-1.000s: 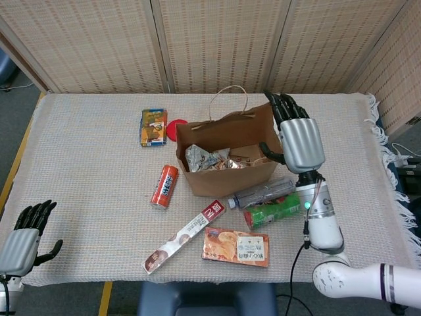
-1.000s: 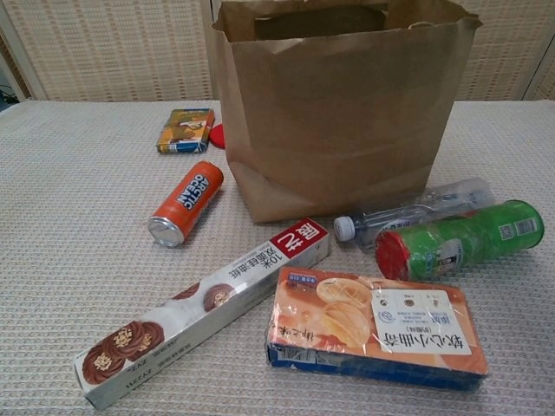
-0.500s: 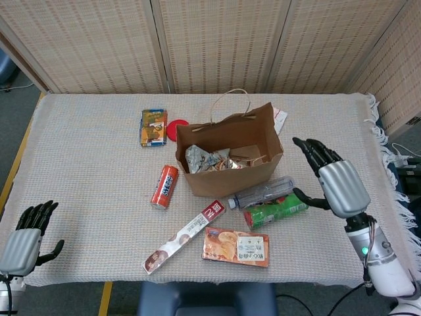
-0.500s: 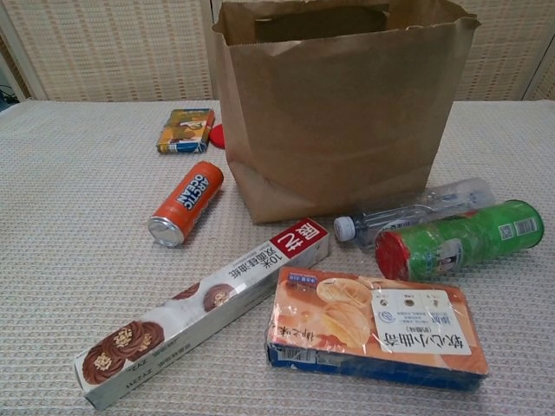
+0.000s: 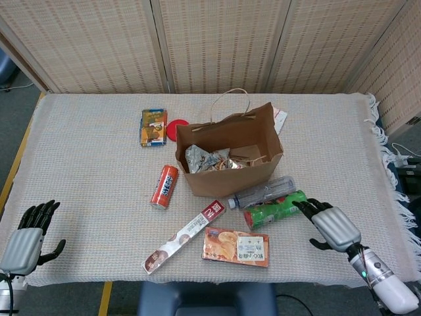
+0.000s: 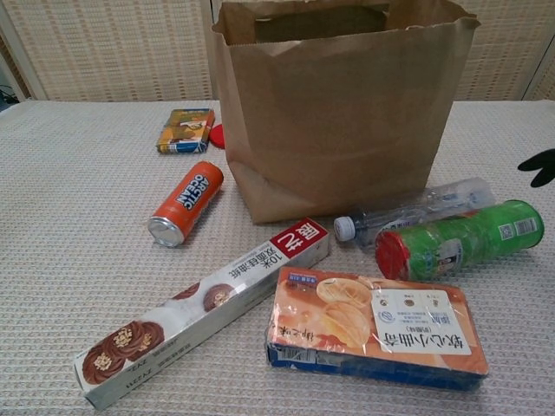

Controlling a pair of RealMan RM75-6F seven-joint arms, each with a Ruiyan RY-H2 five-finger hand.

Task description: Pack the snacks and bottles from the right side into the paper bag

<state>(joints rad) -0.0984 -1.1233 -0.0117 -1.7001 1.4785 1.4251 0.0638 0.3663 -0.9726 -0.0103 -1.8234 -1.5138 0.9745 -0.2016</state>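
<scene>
The brown paper bag (image 5: pixel 231 150) (image 6: pixel 338 113) stands open mid-table with snack packets inside. In front of it lie a clear water bottle (image 5: pixel 263 192) (image 6: pixel 416 211), a green chip can (image 5: pixel 276 209) (image 6: pixel 464 240), an orange cracker box (image 5: pixel 235 246) (image 6: pixel 373 325) and a long cookie box (image 5: pixel 184 236) (image 6: pixel 204 308). My right hand (image 5: pixel 332 226) is open, empty, fingers spread, just right of the green can; its dark fingertips (image 6: pixel 539 166) show at the chest view's right edge. My left hand (image 5: pixel 26 237) hovers open at the table's front left corner.
An orange can (image 5: pixel 164 185) (image 6: pixel 185 203) lies left of the bag. A small colourful box (image 5: pixel 153 126) (image 6: pixel 185 129) and a red lid (image 5: pixel 176 129) sit behind it. The table's right edge has a fringe (image 5: pixel 388 164).
My right hand has come away from above the bag's right side, swinging right and then down, still above the table, beside the green can. The left hand has barely moved.
</scene>
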